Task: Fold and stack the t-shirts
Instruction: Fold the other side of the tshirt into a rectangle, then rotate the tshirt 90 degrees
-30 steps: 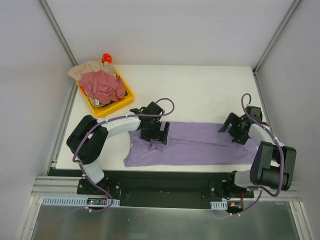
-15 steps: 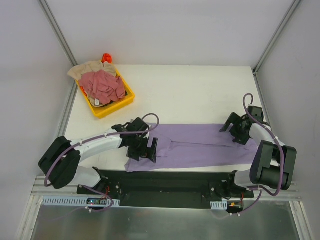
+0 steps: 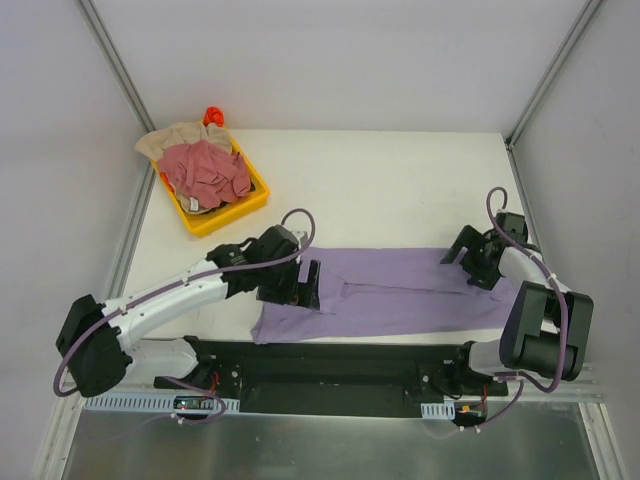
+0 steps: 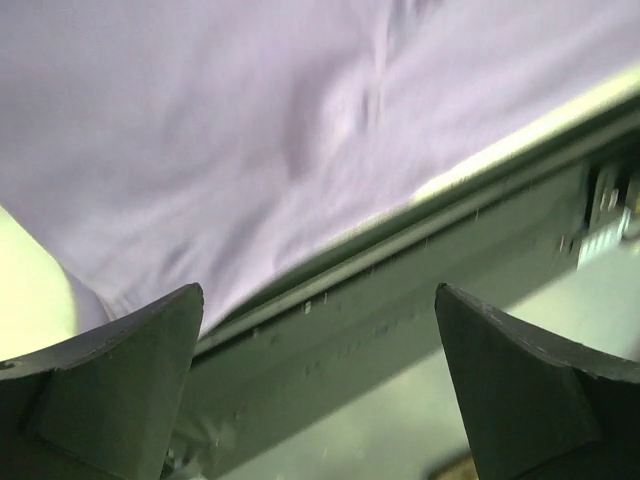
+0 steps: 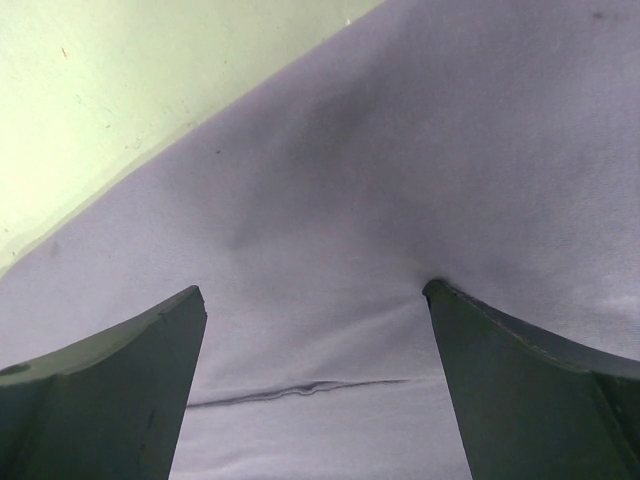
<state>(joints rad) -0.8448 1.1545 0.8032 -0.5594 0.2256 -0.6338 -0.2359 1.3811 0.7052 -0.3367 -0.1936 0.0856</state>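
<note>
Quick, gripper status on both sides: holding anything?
Left gripper: open, holding nothing, at the near edge of the lavender t-shirt.
Right gripper: open, holding nothing, over the same shirt.

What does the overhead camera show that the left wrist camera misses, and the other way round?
Only overhead: the right gripper, the yellow tray holding a pink shirt and a beige shirt, and the purple shirt spread full length along the table's near edge. Only the left wrist: a close look at the left gripper's fingers, spread apart with nothing between them. Both: the purple shirt.
</note>
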